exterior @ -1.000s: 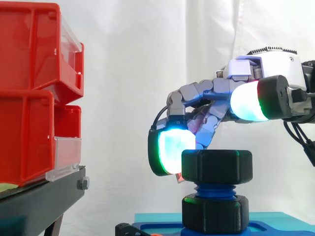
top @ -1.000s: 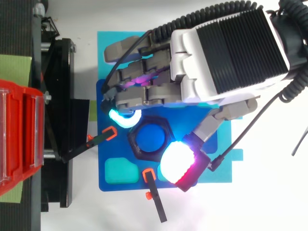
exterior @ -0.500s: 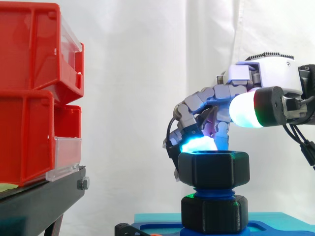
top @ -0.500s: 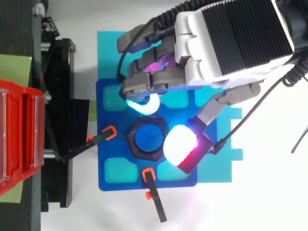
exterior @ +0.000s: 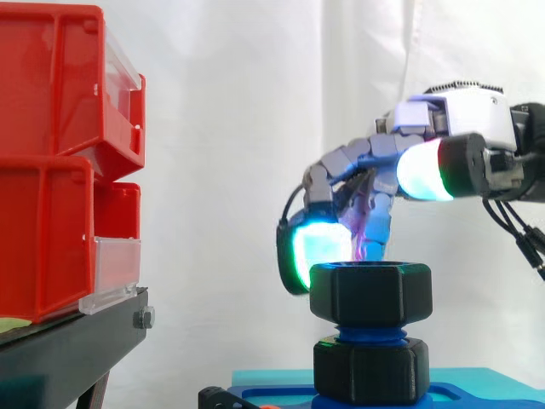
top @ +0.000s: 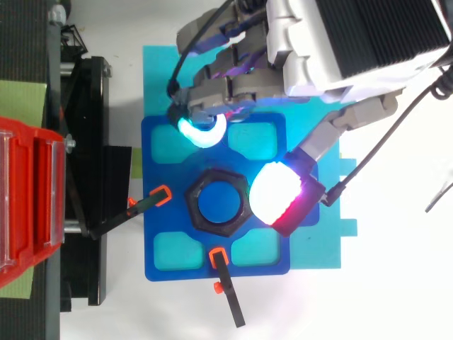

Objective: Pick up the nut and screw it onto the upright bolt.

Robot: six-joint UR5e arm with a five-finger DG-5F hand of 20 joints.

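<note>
The nut sat on top of the blue bolt, with thread showing below it, so I'd guess it wasn't far down. It looked like chunky hard plastic: light, stiff, not fragile, maybe a bit slick. I'd pinch it from the sides across two opposite flats. The robot hand hung just above and off to one side, thumb and fingers spread apart, clamped on nothing. The thumb pad was near the nut's edge.
</note>
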